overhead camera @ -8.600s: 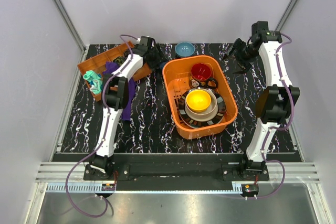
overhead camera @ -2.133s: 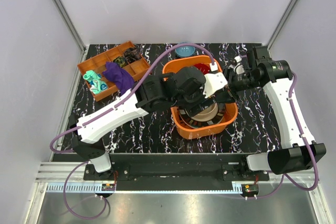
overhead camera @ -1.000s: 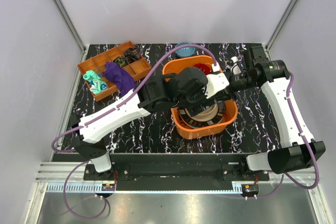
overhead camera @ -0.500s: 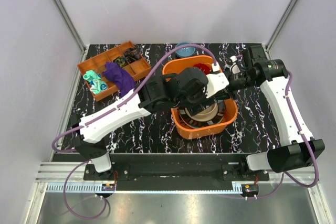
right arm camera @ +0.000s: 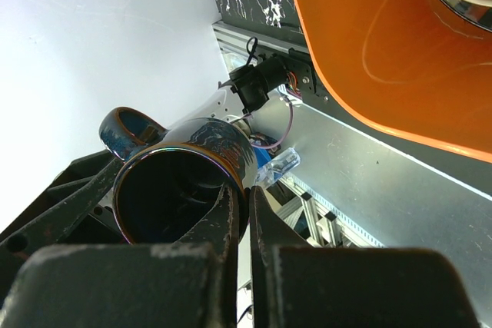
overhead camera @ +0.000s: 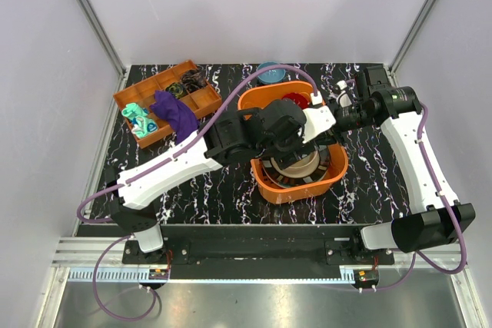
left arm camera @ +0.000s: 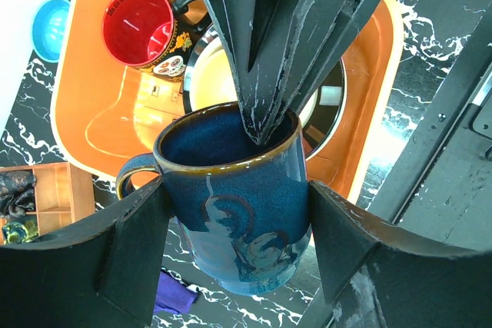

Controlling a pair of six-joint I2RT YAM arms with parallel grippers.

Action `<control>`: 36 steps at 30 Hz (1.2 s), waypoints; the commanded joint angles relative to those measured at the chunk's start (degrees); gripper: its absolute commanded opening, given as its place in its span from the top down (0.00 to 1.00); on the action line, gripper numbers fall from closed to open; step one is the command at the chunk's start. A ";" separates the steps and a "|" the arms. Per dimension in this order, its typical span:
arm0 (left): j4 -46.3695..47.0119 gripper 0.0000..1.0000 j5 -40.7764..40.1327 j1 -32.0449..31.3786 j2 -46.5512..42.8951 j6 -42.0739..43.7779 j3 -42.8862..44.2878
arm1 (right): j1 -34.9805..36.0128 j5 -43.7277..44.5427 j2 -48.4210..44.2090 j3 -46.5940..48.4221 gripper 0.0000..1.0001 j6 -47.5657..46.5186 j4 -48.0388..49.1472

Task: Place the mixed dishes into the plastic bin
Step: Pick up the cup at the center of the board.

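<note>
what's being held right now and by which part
The blue mug: right pincer pinches its rim, left pincer clasps its body sides.

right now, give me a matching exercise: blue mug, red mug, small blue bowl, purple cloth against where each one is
Things:
1 blue mug
2 red mug
3 small blue bowl
4 purple cloth

Places:
A on the table, beyond the far rim of the orange bin
B draped over the compartment tray
C inside the orange bin
D held in the air, rim pinched by the right gripper

Pairs: 1-D, 2-C, 3-A, 4-B
</note>
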 commanded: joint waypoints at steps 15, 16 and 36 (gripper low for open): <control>5.21 0.18 -4.14 -0.27 -1.07 -0.90 -0.07 | 0.40 -3.44 -0.52 2.44 1.00 3.59 2.71; 5.21 0.18 -4.31 -0.36 -1.33 -0.81 -0.24 | 0.40 -3.09 -0.52 2.44 1.00 3.85 2.80; 5.21 0.15 -8.36 -0.36 -5.64 -1.43 -4.29 | 0.40 -0.89 -1.04 1.57 1.00 5.79 4.47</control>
